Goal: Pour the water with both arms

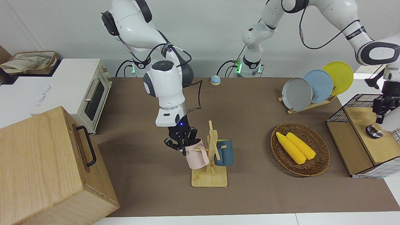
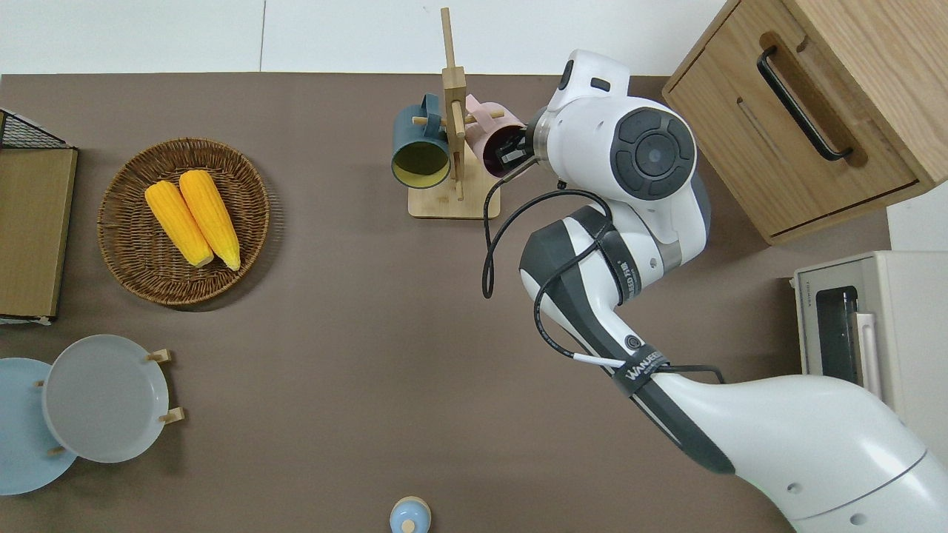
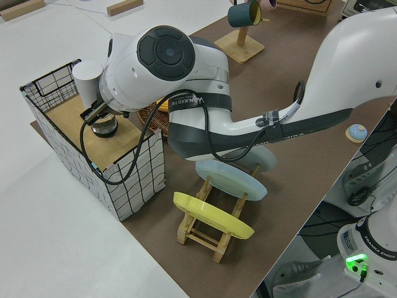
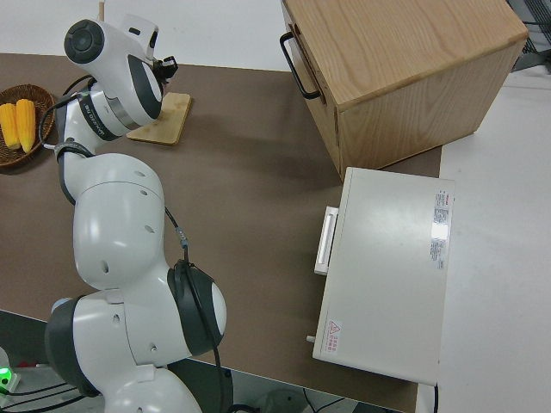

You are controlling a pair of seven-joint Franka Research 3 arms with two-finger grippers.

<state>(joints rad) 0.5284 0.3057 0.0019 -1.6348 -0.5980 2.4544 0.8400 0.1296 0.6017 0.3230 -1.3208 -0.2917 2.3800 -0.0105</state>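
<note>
The left hand (image 1: 382, 109) is at a white-and-silver container (image 1: 374, 130) on the wire rack's wooden shelf (image 1: 368, 137); its fingers are closed on it. Farther out, the right hand (image 1: 182, 142) pinches the rim of the pink mug (image 1: 197, 155) hanging on the wooden mug tree (image 1: 210, 162), beside a blue mug (image 1: 223, 152).

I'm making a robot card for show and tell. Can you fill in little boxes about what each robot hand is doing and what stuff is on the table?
right gripper: at the pink mug, fingers at its rim, on the wooden mug rack
left gripper: closed on a silver-topped container on the wire basket shelf
blue mug: hanging on the same rack
corn: two cobs in the wicker basket
plates: grey, blue, yellow, upright in a stand
other things: wooden box, toaster oven
</note>
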